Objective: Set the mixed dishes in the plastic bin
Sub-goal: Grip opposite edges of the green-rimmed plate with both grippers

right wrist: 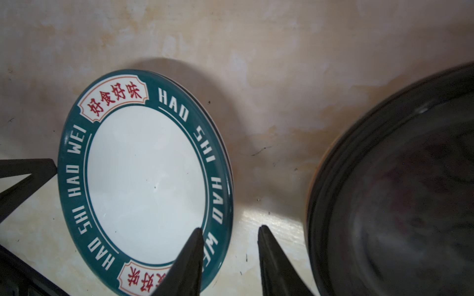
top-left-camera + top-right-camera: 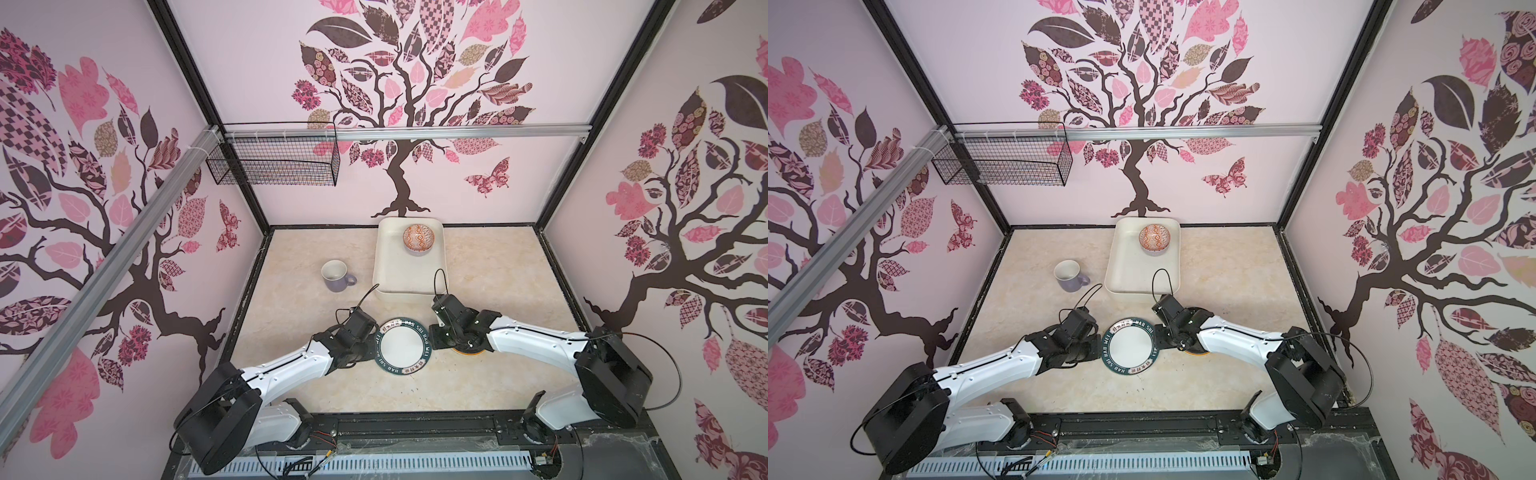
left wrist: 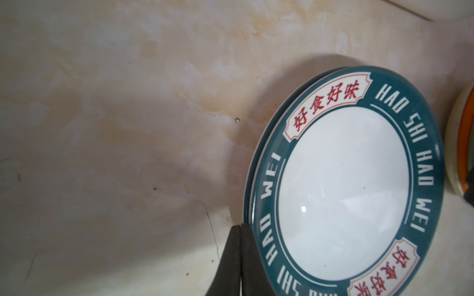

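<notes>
Resting shut beside the lettered plate [image 2: 402, 346], left claw [image 3: 240, 228] grips nothing; right claw [image 1: 229, 228], half-open, flanks opposite rim.

Open beige marble counter [image 2: 507, 270] right of the cream-white rectangular plastic bin [image 2: 399, 274]. Near half of bin bare; orange-patterned bowl [image 2: 418, 238] takes its far right corner. Just left of bin: lavender mug [image 2: 336, 275]. Front centre blocked: green-rimmed lettered white plate [image 2: 402, 347] lies between both arms, black round plate [image 1: 397, 192] beside right tool [image 1: 228, 230].
</notes>
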